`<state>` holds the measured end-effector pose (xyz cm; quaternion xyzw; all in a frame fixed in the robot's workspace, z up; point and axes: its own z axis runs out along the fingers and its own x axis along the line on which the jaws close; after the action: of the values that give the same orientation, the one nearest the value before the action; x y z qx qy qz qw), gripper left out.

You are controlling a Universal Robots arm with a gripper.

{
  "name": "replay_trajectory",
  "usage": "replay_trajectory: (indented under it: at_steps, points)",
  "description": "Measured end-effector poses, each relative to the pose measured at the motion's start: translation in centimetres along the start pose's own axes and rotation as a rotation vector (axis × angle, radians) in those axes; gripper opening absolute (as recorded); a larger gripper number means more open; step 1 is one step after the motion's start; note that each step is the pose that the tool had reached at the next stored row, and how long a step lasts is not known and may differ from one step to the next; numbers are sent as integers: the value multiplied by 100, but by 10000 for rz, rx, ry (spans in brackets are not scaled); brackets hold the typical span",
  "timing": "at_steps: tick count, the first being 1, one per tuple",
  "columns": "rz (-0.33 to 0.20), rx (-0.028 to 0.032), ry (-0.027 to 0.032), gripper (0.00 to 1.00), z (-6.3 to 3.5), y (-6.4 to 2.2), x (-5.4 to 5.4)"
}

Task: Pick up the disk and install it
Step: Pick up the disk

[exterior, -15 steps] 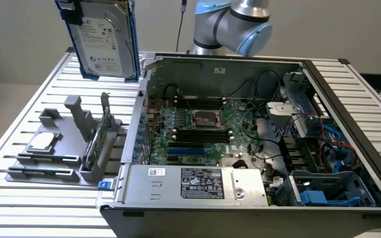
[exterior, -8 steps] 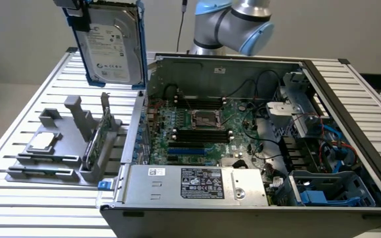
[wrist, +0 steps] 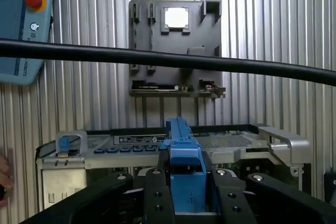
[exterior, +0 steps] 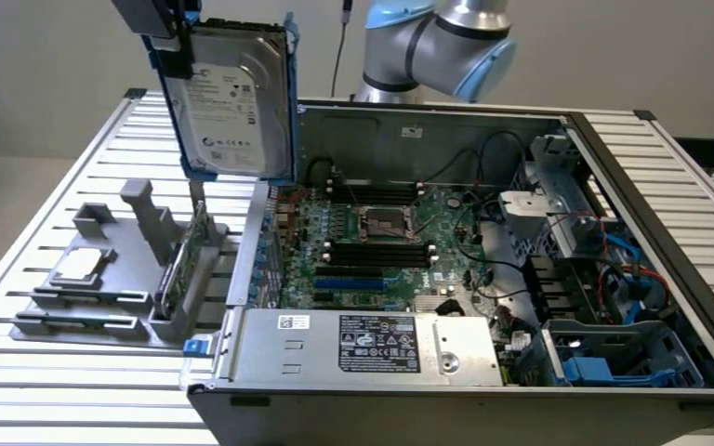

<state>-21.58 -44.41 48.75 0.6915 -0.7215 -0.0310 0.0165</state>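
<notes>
Disk (exterior: 235, 102) hangs in the air at approx. 11 o'clock in the exterior view. It stands on edge, white label facing the camera, blue frame round it. Gripper (wrist: 190, 195) is clamped on the frame's upper end; in the wrist view its black fingers (wrist: 157, 195) press on either side of the blue plastic. Disk's lower edge is above the 9 o'clock wall of the open computer case (exterior: 654, 186) & touches neither the case nor the desk (exterior: 59, 372).

Case lies on its side on the slatted desk, lid off. Circuit board (exterior: 382, 242) shows in the middle, silver power box (exterior: 370, 344) at 6 o'clock, blue bay (exterior: 605, 358) at approx. 5 o'clock.

Grey holder (exterior: 97, 279) sits on the desk at 8 o'clock, just beside the case. A small square chip (exterior: 81, 267) lies flat in it & a green card (exterior: 183, 269) stands on edge in the slot nearest the case.

Robot arm (exterior: 438, 46), w/ pale blue caps, bends behind the case at 12 o'clock.

In the wrist view a black cable (wrist: 157, 56) crosses in front of the holder. A pale blue handset (wrist: 21, 24) w/ a red button (wrist: 32, 0) is by the slats.
</notes>
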Motion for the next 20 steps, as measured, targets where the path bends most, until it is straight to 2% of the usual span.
replay_trajectory:
  at_steps: [8,11,12,20]
  points:
    - [0,0,-3,33,-28,-367,126]
    - [0,-1,-7,33,-40,-532,169]
    - [-2,1,-12,33,-46,-633,197]
    - [-1,-1,-15,33,-74,-997,294]
